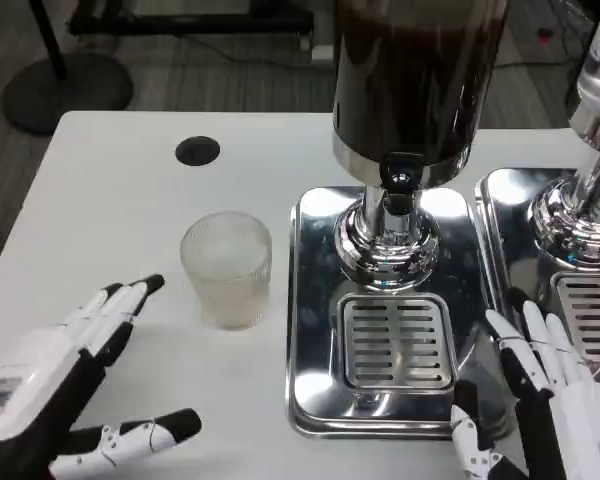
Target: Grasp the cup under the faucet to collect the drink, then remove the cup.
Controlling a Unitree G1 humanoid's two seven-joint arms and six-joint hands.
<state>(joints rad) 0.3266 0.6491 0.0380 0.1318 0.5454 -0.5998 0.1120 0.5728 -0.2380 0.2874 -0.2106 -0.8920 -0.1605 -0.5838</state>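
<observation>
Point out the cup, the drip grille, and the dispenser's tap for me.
cup (227,268), head view, on its ribbed front wall.
drip grille (395,343), head view, at the middle of its slats.
tap (400,185), head view, on its dark spout.

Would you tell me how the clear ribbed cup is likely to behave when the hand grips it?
The cup looks empty, so probably light and easily nudged. Its ribbed wall should help against slipping. It stands upright and looks squat, so tipping seems unlikely.
</observation>
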